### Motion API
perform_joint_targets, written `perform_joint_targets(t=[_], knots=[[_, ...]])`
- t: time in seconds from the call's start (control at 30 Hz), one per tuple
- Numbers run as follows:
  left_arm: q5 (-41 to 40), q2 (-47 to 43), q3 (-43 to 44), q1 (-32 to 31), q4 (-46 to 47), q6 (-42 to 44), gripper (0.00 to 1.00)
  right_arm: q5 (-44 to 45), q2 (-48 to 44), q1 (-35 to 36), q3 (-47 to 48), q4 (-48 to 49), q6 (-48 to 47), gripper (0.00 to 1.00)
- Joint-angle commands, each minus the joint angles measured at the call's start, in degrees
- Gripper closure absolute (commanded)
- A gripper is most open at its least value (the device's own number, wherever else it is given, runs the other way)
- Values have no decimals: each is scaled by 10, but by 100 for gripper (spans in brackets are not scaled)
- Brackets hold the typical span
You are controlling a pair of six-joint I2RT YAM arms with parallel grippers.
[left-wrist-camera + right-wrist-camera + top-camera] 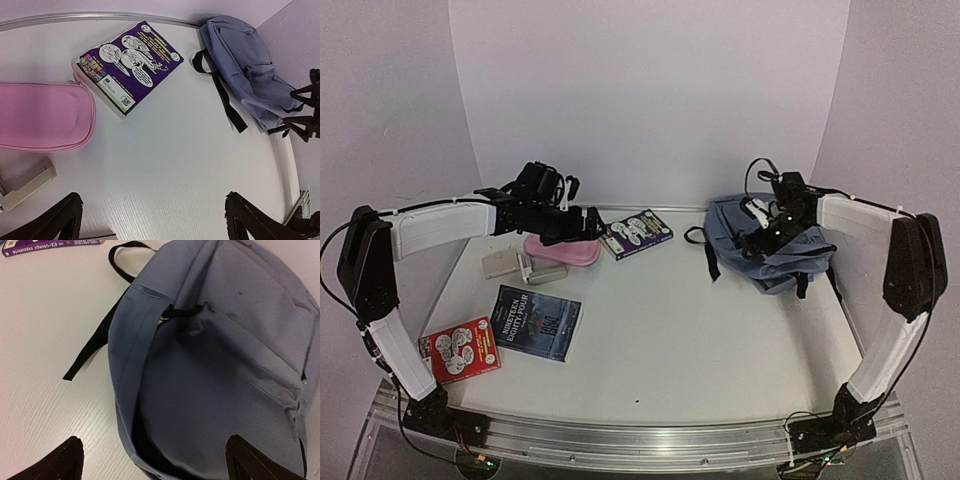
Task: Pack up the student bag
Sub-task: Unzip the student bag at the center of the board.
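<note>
**Both jaws spread and holding nothing; student bag lies at the far-right corner**

At the near-left corner of the surface (700,340) lies a red book (460,350), flat and cover up. Just to its right, touching it, is a dark blue book (537,322), also flat. Beyond these, toward the far-left edge, sit a flat grey box (505,264) and a smaller grey oblong (548,273) close beside it; what they are cannot be told.

The pink pencil case (42,116) lies just behind those grey things, near the far edge. The left jaws hang over this area, above the case's right end in the top view. In the left wrist view they stand wide apart with only bare surface between them.

Right of the pink case, touching it, a purple book (127,65) lies flat at an angle by the far edge, cover up.

The student bag (770,250) lies slumped on the far-right corner, reaching close to the right edge. Black straps (225,97) trail off its left side onto the surface toward the middle. The right jaws are above the bag. In the right wrist view they are spread wide, one tip over the bare surface just left of the bag and the other over its blue-grey fabric, gripping nothing.
</note>
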Motion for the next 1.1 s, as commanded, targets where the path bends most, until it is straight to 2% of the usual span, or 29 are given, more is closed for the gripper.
perform_joint_targets(t=[0.0,0.07,0.1,0.23,0.37,0.47,0.6,0.87,1.0,1.07], knots=[[24,-1,16,-1,16,1,0,35,67,30,31,-14,-11,8],[25,1,17,-2,15,0,0,48,85,39,23,-18,-19,22],[27,1,16,-1,16,-2,0,50,91,45,17,-18,-22,36],[41,1,12,-1,25,-6,0,48,84,84,-35,-23,-38,78],[58,6,12,-1,33,-11,0,49,64,157,-104,-20,-52,96],[79,18,19,-1,41,-19,0,39,51,204,-145,-15,-53,100],[113,46,37,-1,53,-33,0,13,16,253,-185,-11,-49,100],[240,154,108,-6,117,-94,0,-9,-62,340,-253,4,-55,97],[256,211,165,-22,107,-104,3,-46,-80,358,-243,0,-34,80],[257,228,187,-30,99,-103,4,-69,-106,355,-230,-8,-20,58]])
